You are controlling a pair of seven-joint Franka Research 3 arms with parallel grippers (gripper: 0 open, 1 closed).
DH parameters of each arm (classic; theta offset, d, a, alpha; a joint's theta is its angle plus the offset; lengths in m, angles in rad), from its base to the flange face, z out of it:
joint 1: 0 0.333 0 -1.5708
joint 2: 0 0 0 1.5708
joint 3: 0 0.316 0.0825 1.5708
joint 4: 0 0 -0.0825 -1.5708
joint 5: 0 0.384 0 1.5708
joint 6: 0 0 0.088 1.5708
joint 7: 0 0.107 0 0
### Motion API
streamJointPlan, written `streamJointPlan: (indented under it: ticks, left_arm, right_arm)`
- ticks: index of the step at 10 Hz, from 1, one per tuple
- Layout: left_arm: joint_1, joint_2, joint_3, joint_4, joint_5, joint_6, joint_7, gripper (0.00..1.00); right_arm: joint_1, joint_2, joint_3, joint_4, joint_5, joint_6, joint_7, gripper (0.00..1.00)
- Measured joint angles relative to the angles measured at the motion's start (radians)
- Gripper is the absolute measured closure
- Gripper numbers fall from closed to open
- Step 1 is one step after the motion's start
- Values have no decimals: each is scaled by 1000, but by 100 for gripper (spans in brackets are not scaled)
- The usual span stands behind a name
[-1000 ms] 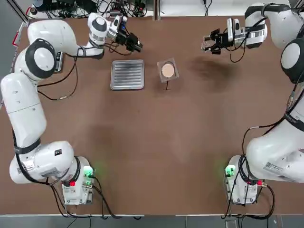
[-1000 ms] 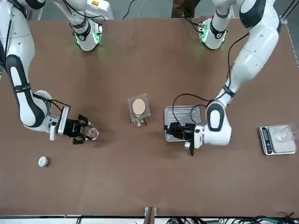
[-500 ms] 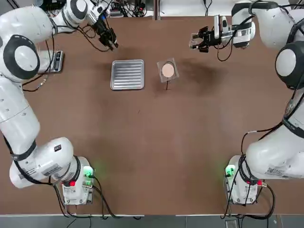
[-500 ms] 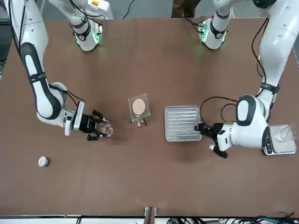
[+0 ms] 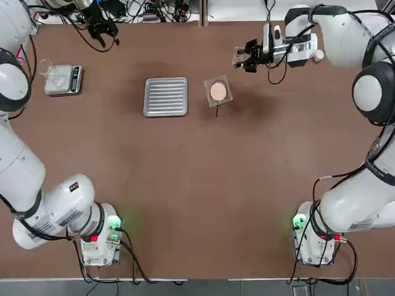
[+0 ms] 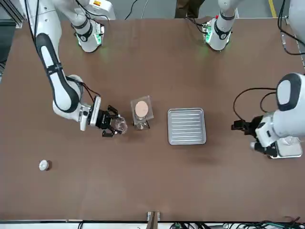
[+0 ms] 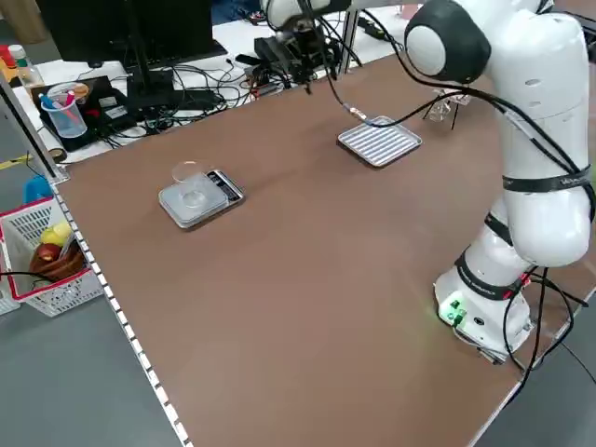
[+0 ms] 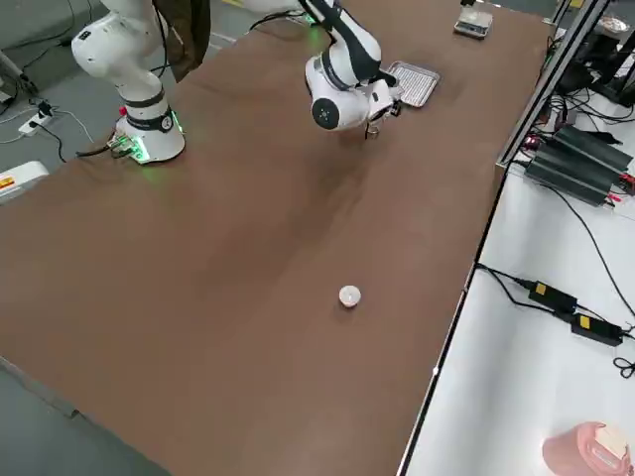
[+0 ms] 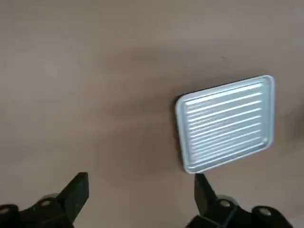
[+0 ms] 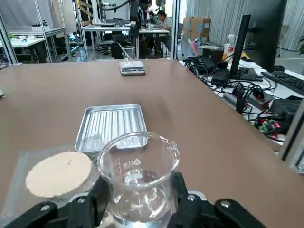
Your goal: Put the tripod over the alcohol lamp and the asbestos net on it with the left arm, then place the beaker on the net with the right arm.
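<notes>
Right gripper [image 6: 110,127] pinches the beaker [image 10: 138,173] by its wall near the net [image 5: 218,91]; thin slippery glass, fragile, so grip gently. Left gripper [image 9: 140,199] spread, empty, at far-left table corner.

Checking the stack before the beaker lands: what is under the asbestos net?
The asbestos net lies on the tripod, whose thin black legs show below it. Clear glass of the alcohol lamp peeks out beneath; the net covers its wick cap and the tripod's ring.
</notes>
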Motion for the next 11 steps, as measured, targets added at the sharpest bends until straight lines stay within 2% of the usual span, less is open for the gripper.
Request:
streamJointPlan:
  ticks: [3,5,7,9,11]
  left_arm:
    - [-6,-35,15,-2,44,-1,-74,1]
    - [-36,-78,83,1,44,0,-77,1]
    - [-139,-144,213,10,43,0,-77,1]
    - [-294,-203,360,10,33,-9,-80,1]
    - [-445,-249,529,9,-42,-39,-84,1]
  right_arm:
    - [81,-48,0,-47,52,47,93,42]
    - [129,-68,0,-74,88,87,115,42]
    - [162,-73,0,-95,110,107,120,42]
    - [193,-80,0,-108,135,132,120,42]
    - [243,-89,0,-121,173,166,120,42]
